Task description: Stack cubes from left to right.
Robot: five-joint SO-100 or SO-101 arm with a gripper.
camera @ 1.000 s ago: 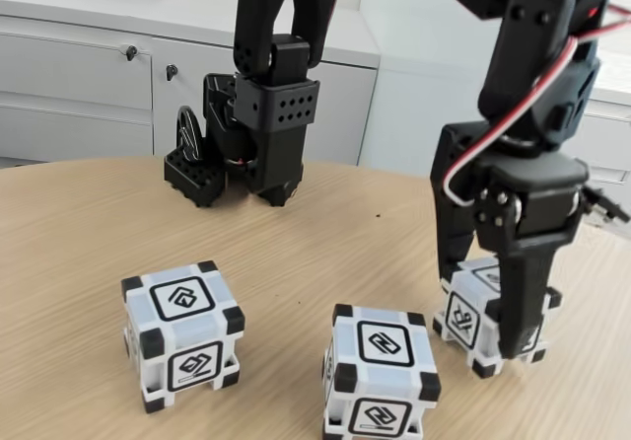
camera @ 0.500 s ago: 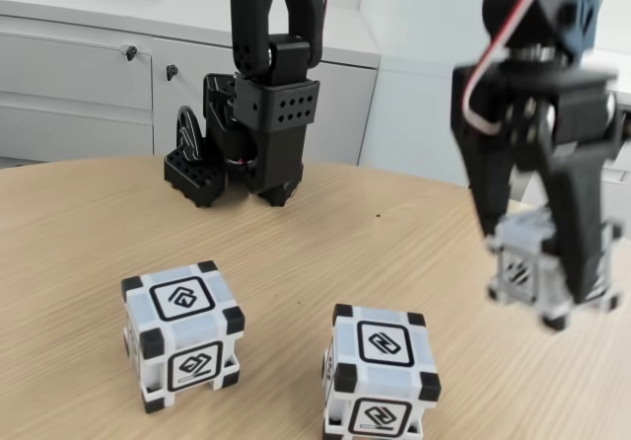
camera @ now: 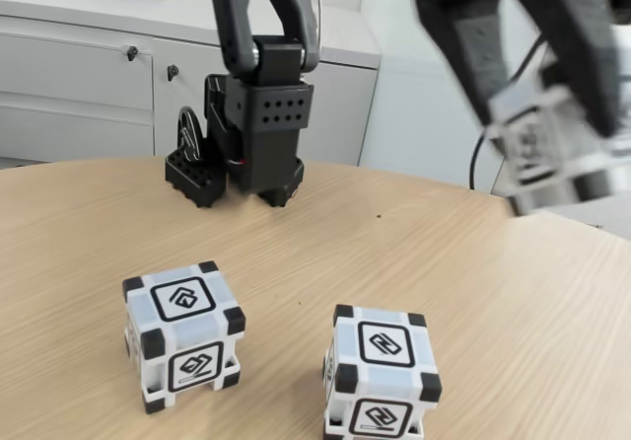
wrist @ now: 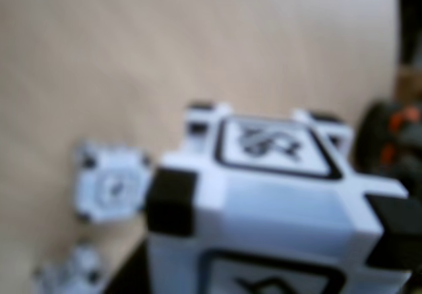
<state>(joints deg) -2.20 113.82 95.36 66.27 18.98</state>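
Observation:
Three white cubes with black corners show. In the fixed view one cube (camera: 182,333) stands on the table at the left and another cube (camera: 383,371) at the front centre. My gripper (camera: 552,129) is high at the upper right, blurred by motion, shut on the third cube (camera: 547,154), which hangs well above the table. In the wrist view the held cube (wrist: 264,202) looms close and blurred. Far below it lie the two table cubes, one (wrist: 111,188) at the left and one (wrist: 69,273) at the bottom left.
The arm's black base (camera: 251,134) is mounted at the back of the round wooden table (camera: 89,233). White cabinets (camera: 89,75) stand behind. The table's edge curves away at the right (camera: 592,238). A dark part with orange (wrist: 392,136) sits at the wrist view's right.
My gripper closed on the right cube, lifted it off the table and has carried it upward and slightly right. The other two cubes have not moved.

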